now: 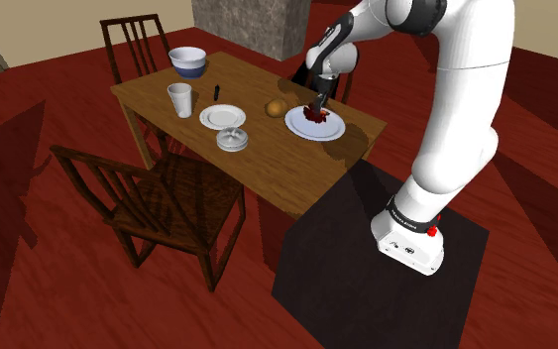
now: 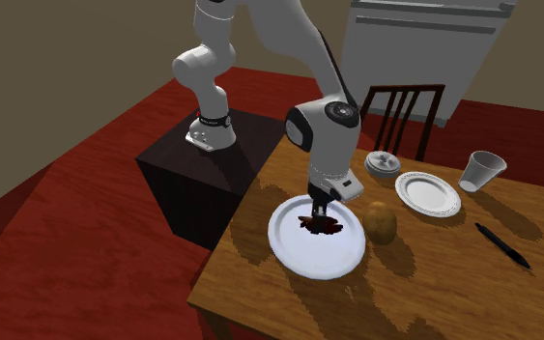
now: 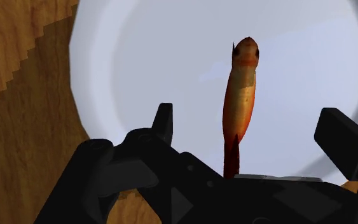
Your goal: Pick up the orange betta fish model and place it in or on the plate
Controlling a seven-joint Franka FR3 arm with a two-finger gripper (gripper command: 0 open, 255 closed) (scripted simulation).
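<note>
Two fingers [image 3: 162,122] of my gripper [image 3: 247,114] stood apart above the white plate [image 3: 139,70] on the wooden table [image 3: 18,133]. The orange betta fish model [image 3: 240,89] lay on the plate between them, touching neither.

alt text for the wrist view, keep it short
An orange fish sits on a white plate between the open gripper's two black fingers, which do not touch it. Wooden table shows beside the plate.
</note>
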